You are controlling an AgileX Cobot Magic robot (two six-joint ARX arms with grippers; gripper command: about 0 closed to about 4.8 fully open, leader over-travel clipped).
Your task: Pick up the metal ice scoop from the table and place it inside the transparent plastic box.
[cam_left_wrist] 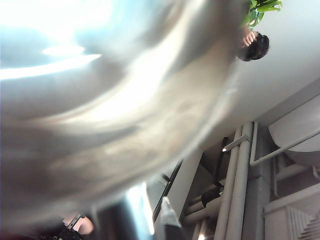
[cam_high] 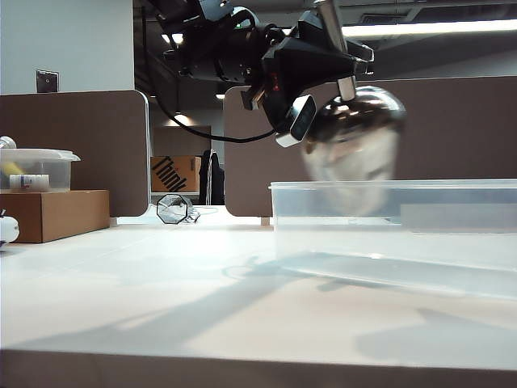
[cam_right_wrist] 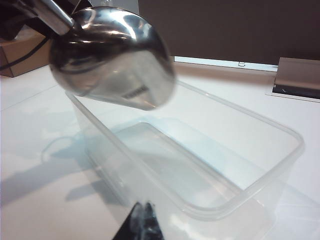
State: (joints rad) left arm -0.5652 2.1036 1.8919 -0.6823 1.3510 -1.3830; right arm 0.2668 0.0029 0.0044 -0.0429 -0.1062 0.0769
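One scoop hangs above the left end of the box, upper middle of the exterior frame, bowl down and blurred, handle up in the left hand. That hand is clamped on the handle, from what the exterior view shows (the left wrist view gives only a smear of bright steel filling most of the frame). The right hand sits low at the bottom edge of its own view, looking across the box; its fingers seem pressed together with nothing between them.

The scoop looks rigid and polished, so slippery, and bowl-heavy; held by the thin tube it will likely want to swing or twist, which the blur suggests. A hold on the handle near the bowl should steady it. The box is thin clear plastic, probably light enough to slide on the worktop if knocked, so lowering gently before letting go seems wise.
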